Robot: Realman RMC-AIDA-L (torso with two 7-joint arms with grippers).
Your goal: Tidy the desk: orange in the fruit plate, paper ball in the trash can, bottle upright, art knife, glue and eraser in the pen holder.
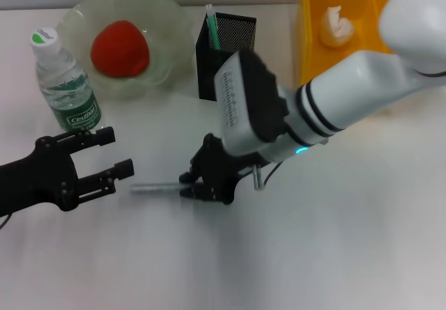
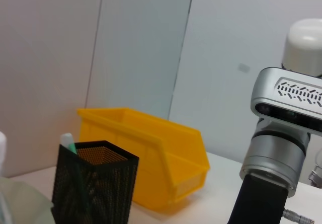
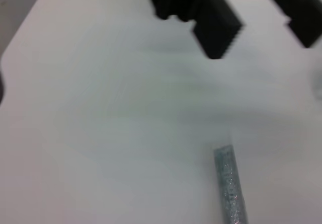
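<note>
A thin, silvery-grey stick (image 1: pixel 152 187) is at the right gripper, just over the white worktop (image 1: pixel 313 254). It looks sparkly, and it is long and round like a pen. It may be the art knife or the glue, but I cannot tell which.

The right gripper (image 1: pixel 189 186) is down low by the worktop, right at one end of the stick. Its black fingers are around that end, or just touching it, but I cannot tell if they have hold of it. The rest of the stick points out toward the left gripper (image 1: pixel 115 153). In the right wrist view the stick (image 3: pixel 230 189) juts in from the bottom edge, over the worktop, and black finger parts (image 3: pixel 216 25) show as well.

The left gripper hangs near the other end of the stick, not touching it. Its two fingers are spread wide and hold nothing.

A water bottle (image 1: pixel 64 80) stands upright just behind the left gripper. Beside it, a pale green plate (image 1: pixel 167 31) holds a red-orange fruit (image 1: pixel 120 48). A black mesh pen holder (image 1: pixel 224 45) stands next to the plate, with something green and white poking out. A yellow bin (image 1: pixel 317 52) sits past it, with a white paper ball (image 1: pixel 336 27) inside.
</note>
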